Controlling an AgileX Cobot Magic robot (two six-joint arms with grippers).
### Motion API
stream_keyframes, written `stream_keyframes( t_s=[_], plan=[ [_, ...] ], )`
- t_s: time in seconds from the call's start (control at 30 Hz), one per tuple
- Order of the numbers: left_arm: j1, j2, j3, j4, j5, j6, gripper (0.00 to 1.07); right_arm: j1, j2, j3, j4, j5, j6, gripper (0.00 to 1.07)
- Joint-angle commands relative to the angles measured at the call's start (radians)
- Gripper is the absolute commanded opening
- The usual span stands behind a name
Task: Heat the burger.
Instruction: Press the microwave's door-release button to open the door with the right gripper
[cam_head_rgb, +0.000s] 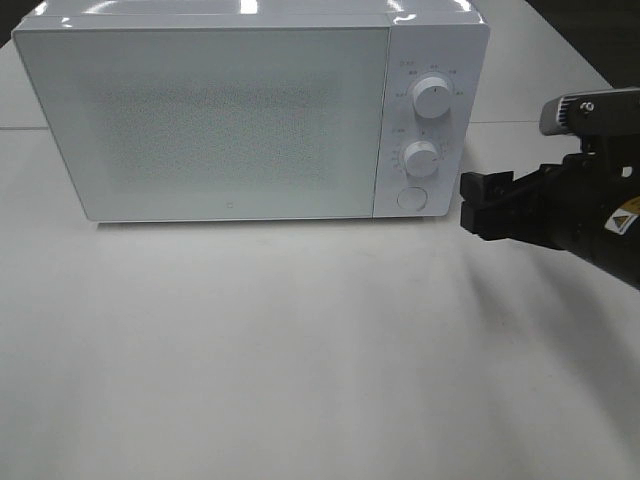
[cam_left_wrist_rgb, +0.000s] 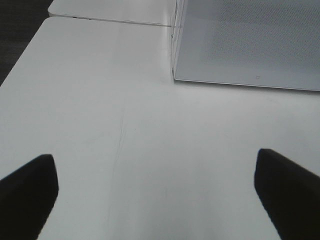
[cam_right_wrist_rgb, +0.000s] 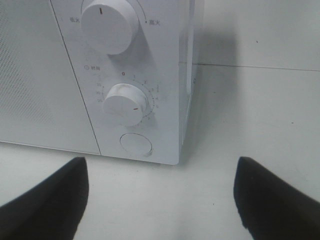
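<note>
The burger is out of view in every frame. A white microwave (cam_head_rgb: 220, 120) stands at the back of the table with its door shut, and its frosted door hides the inside. My right gripper (cam_head_rgb: 482, 205) hovers open just right of the microwave's lower right corner, holding nothing. In the right wrist view, the right gripper (cam_right_wrist_rgb: 161, 167) faces the control panel, with the lower knob (cam_right_wrist_rgb: 127, 104) and the round button (cam_right_wrist_rgb: 136, 145) just ahead. My left gripper (cam_left_wrist_rgb: 155, 157) is open and empty over bare table, facing the microwave's front left corner (cam_left_wrist_rgb: 175, 75). The exterior view does not show the left arm.
The panel carries an upper knob (cam_head_rgb: 432, 97), a lower knob (cam_head_rgb: 421, 158) and a round button (cam_head_rgb: 411, 198). The white table (cam_head_rgb: 300, 350) stretches in front of the microwave. A table seam (cam_left_wrist_rgb: 110, 21) runs behind it.
</note>
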Motion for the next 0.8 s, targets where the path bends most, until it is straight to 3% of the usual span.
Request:
stream_keyframes(
  t_s=[0.03, 0.1, 0.17, 0.37, 0.53, 0.8],
  plan=[
    [0.000, -0.022, 0.002, -0.008, -0.007, 0.000, 1.00, 0.059, 0.038, 0.000, 0.114, -0.085, -0.067, 0.76],
    [0.000, -0.022, 0.002, -0.008, -0.007, 0.000, 1.00, 0.080, 0.058, 0.000, 0.142, -0.113, -0.078, 0.76],
    [0.000, -0.022, 0.002, -0.008, -0.007, 0.000, 1.00, 0.180, 0.129, -0.001, 0.257, -0.225, -0.104, 0.76],
    [0.000, -0.022, 0.002, -0.008, -0.007, 0.000, 1.00, 0.300, 0.206, -0.003, 0.388, -0.328, -0.103, 0.76],
    [0.000, -0.022, 0.002, -0.008, -0.007, 0.000, 1.00, 0.351, 0.215, -0.005, 0.457, -0.331, -0.100, 0.75],
    [0.000, -0.022, 0.002, -0.008, -0.007, 0.000, 1.00, 0.351, 0.215, -0.005, 0.478, -0.331, -0.007, 0.73]
  ],
)
